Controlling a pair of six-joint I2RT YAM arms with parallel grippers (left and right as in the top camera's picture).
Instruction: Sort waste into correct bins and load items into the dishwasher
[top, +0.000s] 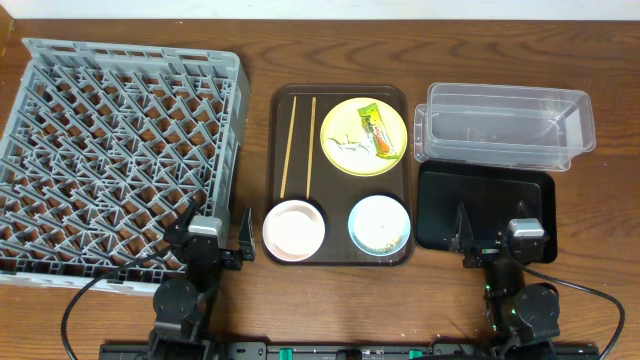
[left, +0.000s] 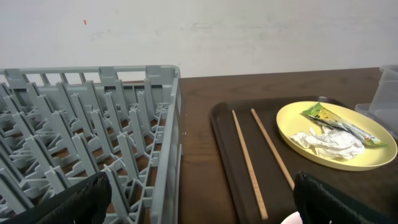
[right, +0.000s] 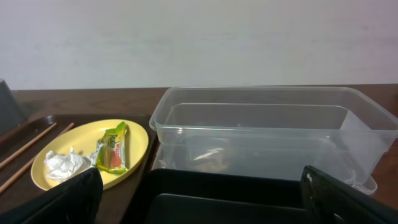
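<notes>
A pale yellow plate on the brown serving tray holds a green-and-orange wrapper and a crumpled whitish scrap; they also show in the left wrist view and right wrist view. Two chopsticks lie left of it. A white bowl and a light blue bowl holding rice grains sit at the tray's front. The grey rack is at left. The clear tub and black tray are at right. My left gripper and right gripper are open and empty.
The dark brown serving tray lies between the rack and the bins. Bare wooden table shows between rack and serving tray. A pale wall stands behind the table. Cables trail from both arms at the front edge.
</notes>
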